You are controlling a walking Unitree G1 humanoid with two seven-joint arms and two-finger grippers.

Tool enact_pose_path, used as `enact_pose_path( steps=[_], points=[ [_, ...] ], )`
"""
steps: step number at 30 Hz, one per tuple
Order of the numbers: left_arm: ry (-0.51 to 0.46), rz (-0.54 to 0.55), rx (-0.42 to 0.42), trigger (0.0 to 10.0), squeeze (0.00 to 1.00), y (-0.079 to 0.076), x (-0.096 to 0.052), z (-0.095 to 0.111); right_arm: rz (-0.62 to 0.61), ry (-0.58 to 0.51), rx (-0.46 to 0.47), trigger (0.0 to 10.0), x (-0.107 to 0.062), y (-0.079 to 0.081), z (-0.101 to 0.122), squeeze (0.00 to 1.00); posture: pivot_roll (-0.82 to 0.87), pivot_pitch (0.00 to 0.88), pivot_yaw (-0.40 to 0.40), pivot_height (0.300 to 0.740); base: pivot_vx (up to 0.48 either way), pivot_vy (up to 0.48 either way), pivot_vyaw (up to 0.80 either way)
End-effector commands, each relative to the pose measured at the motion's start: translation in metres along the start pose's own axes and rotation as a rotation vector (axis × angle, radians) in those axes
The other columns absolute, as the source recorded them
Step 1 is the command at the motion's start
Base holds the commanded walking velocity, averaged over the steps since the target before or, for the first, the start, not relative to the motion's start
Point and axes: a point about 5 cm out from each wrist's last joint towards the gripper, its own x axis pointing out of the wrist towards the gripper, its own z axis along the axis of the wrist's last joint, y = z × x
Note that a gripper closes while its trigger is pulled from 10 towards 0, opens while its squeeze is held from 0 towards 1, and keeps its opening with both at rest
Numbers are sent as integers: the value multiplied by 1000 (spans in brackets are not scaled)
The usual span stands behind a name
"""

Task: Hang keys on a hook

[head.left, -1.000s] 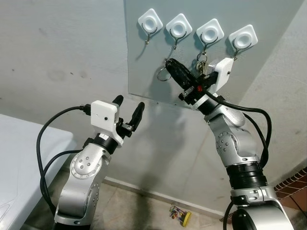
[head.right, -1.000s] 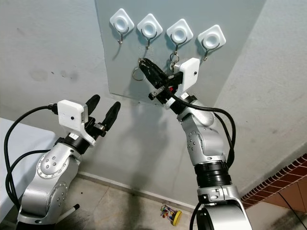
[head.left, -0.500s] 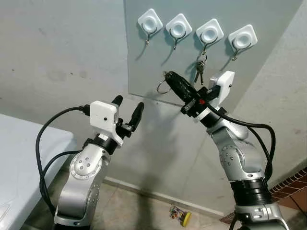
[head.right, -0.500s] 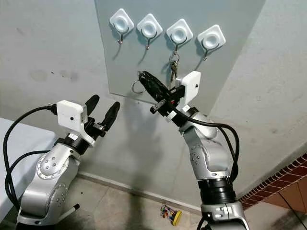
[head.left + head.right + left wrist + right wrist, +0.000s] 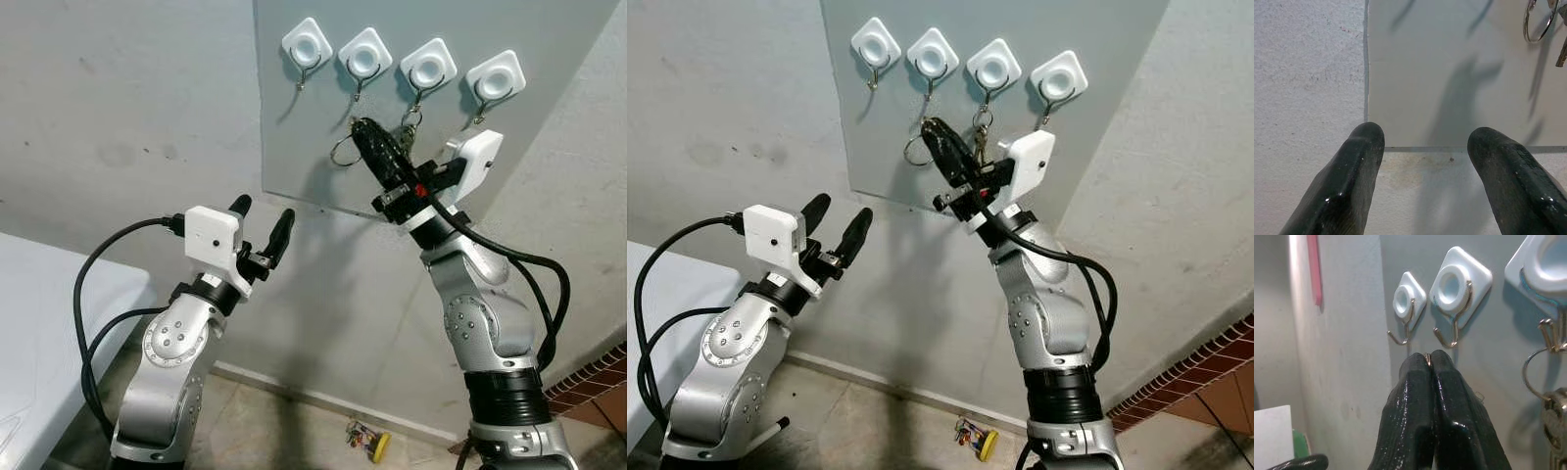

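Observation:
Four white hooks hang in a row on a grey wall panel. A bunch of keys hangs from the third hook. My right gripper is raised against the panel, just below the second hook, and is shut on a metal key ring that dangles to the left of its tip. In the right wrist view the ring's wire shows between the closed fingertips, under the second hook. Lower left, my left gripper stands open with nothing in it, pointing at the panel's bottom edge.
A white table stands at the left. On the floor by the wall lies a small colourful object. Brick edging shows at the lower right. The first hook and fourth hook are bare.
My right gripper, still holding the ring, dipped down half a second ago and has since risen and moved right, closer under the second hook. The left arm has not moved.

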Motion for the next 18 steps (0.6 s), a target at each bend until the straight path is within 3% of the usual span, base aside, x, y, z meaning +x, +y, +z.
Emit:
enact_pose_path(
  steps=[1,18],
  points=[
    [-11,-6,8,10000,0,-3,0,3,10,-68,-36,10000,6,1,17,0,-63,55,-36,740,0,0,0],
    [-11,-1,8,10000,0,-1,1,4,-3,-101,-59,10000,12,-2,28,0,-64,63,-36,740,0,0,0]
  ],
)
